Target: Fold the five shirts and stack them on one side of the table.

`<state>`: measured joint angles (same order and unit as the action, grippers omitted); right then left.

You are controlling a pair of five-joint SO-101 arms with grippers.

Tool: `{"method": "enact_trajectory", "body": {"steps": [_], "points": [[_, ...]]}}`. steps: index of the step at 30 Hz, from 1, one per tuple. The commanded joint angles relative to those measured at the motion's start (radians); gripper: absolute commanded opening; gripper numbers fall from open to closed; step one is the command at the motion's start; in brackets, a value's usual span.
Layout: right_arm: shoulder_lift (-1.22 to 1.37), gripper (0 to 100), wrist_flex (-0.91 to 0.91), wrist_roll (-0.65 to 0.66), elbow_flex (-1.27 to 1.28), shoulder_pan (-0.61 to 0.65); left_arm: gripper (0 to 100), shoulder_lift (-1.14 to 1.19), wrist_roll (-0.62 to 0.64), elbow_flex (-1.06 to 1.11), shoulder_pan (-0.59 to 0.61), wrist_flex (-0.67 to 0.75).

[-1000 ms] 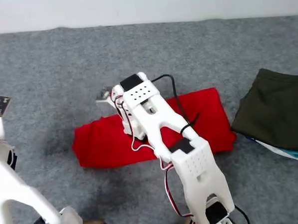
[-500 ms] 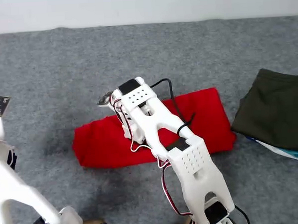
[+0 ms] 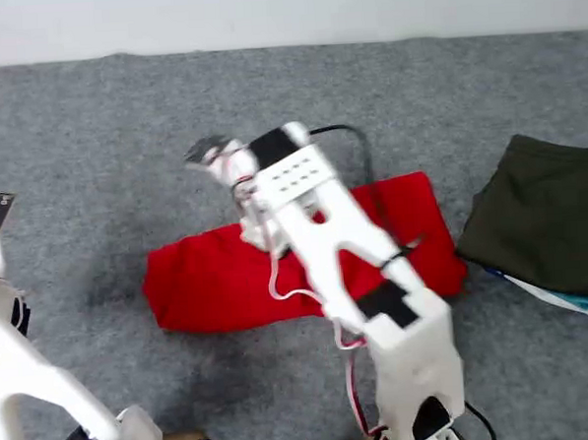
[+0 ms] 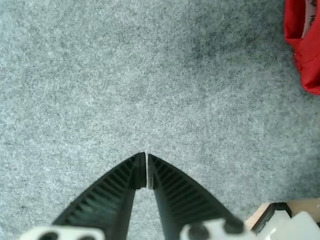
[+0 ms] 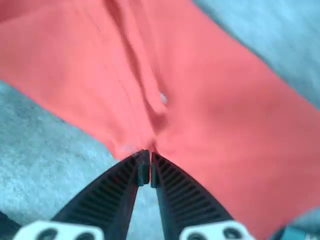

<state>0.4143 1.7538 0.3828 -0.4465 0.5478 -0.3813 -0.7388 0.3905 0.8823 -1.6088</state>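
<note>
Grey carpet tabletop [image 3: 92, 122]; red shirt [image 3: 208, 279] folded at centre, dark-topped stack [image 3: 545, 217] at right. My right gripper [image 5: 145, 156] closed, holding nothing, over shirt's far edge; left gripper [image 4: 146, 156] closed, near left. Risk: closed jaws drag fold open.

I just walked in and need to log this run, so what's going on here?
Two robot arms are working on shirts on a gray table. The right gripper, jaws shut, sits at the edge of a red shirt lying folded mid-table; I can't tell whether it pinches cloth. The left gripper, also shut, hangs over bare table nearby. A dark green shirt lies folded at one side on a light garment.
</note>
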Motion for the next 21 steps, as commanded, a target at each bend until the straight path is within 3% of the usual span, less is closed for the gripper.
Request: {"method": "enact_trajectory", "body": {"steps": [1,6,11,21], "points": [[-0.159,5.0,0.041,-0.043,0.101,-0.134,2,-0.034,-0.006,-0.007,0.005,-0.011],[-0.185,18.5,-0.013,-0.057,0.213,-0.335,2,-0.034,-0.006,-0.005,0.005,-0.011],[-0.182,25.0,-0.209,-0.064,0.279,-0.479,2,-0.034,-0.006,-0.005,0.0,-0.011],[-0.047,29.8,-0.374,-0.14,0.361,-0.542,2,-0.032,-0.006,-0.005,-0.003,-0.009]]}}
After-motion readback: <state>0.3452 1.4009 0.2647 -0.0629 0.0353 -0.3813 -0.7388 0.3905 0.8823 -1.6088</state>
